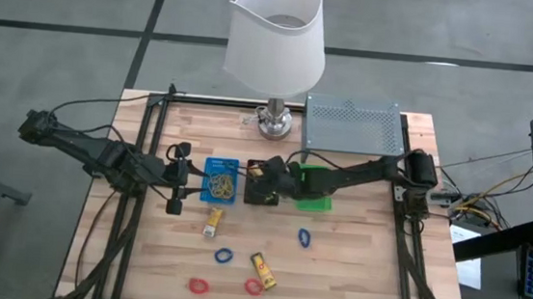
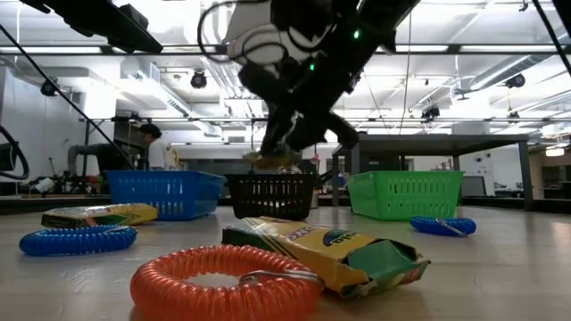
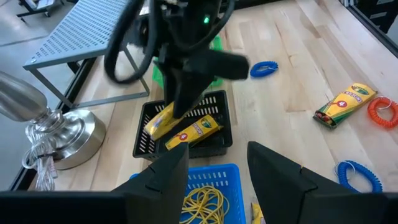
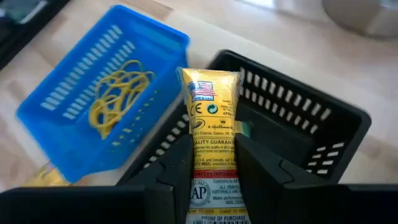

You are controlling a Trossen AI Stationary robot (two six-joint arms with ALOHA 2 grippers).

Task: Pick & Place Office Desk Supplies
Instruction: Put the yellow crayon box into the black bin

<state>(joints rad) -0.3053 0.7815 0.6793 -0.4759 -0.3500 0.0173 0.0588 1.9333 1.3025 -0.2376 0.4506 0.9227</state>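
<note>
On the wooden tabletop, the right gripper clamps a crayon packet over the black tray; the left gripper hovers, jaws open.

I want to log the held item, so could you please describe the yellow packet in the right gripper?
The yellow packet is a slim box, card by its look, printed with small text and logos. The right gripper is shut on it, holding it above the black tray, where another packet already lies.
</note>
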